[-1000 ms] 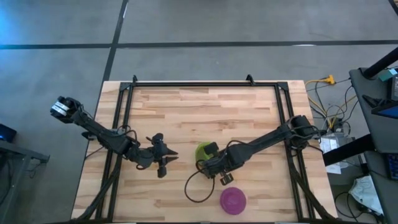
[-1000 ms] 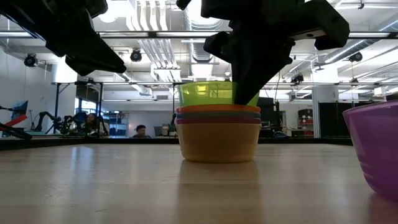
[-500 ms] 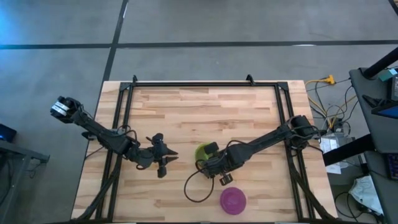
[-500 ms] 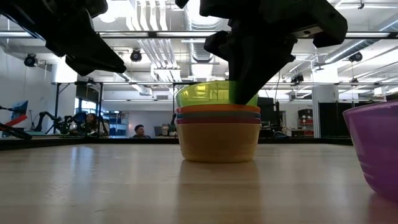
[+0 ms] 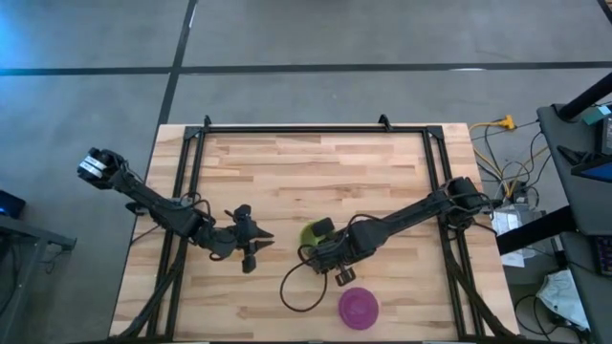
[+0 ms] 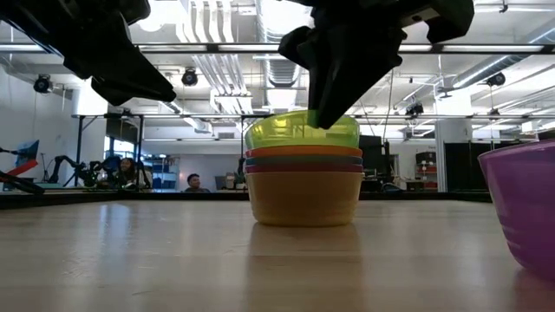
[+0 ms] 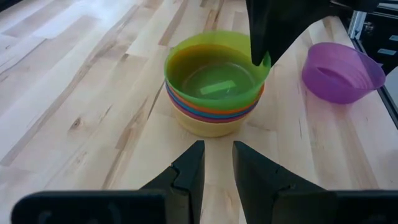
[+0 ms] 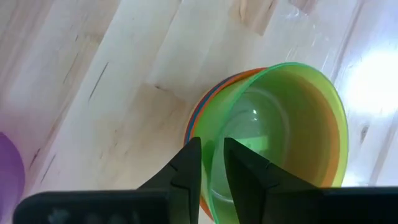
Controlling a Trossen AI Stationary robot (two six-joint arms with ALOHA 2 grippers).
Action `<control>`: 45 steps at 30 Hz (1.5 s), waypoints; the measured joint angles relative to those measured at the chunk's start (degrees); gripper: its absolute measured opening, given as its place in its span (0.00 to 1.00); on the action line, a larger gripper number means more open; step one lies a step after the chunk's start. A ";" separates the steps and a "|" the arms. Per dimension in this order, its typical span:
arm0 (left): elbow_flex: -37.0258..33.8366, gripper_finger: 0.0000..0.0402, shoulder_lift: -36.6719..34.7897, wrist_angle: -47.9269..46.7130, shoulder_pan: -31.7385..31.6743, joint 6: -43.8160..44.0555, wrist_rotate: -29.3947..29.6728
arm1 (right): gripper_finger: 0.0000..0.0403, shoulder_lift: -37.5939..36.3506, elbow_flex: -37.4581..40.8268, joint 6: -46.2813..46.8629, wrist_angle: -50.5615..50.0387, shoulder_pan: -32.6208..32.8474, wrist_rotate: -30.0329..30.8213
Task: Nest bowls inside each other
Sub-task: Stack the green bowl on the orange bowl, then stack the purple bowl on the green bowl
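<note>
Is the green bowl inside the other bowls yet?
Yes. The green bowl sits nested on top of the stack, though the right gripper straddles its rim.

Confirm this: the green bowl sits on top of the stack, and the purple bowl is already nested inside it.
Wrong on the purple bowl: the left wrist view shows it standing alone on the table, beside the stack. The green bowl does top the stack.

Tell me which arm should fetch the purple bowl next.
Right, probably. The right gripper is at the green bowl atop the stack, and the purple bowl sits close beside that arm. The left gripper waits farther away, with the stack in between.
</note>
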State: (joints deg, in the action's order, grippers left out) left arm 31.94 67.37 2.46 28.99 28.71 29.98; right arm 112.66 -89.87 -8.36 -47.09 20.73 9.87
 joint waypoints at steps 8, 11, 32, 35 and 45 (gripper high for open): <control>0.00 0.17 0.00 0.01 0.00 0.00 0.02 | 0.16 -0.04 -0.96 0.95 -2.47 0.09 0.00; 0.00 0.17 0.00 0.00 0.02 0.00 0.02 | 0.16 -0.06 -0.96 1.95 -2.50 0.14 0.00; 0.00 0.17 0.00 0.02 0.04 0.07 0.02 | 0.07 -0.09 1.95 4.92 -1.61 0.35 -1.07; 0.00 0.17 0.00 0.02 0.04 0.07 0.02 | 0.07 -0.09 1.99 4.92 -1.53 0.35 -1.07; 0.00 0.17 0.00 0.02 0.04 0.68 0.02 | 0.13 -0.57 0.35 5.11 -2.26 0.35 -1.05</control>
State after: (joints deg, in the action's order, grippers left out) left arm 31.94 67.37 2.48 29.04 29.39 30.00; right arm 112.09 -89.51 -3.25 -49.34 21.08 8.82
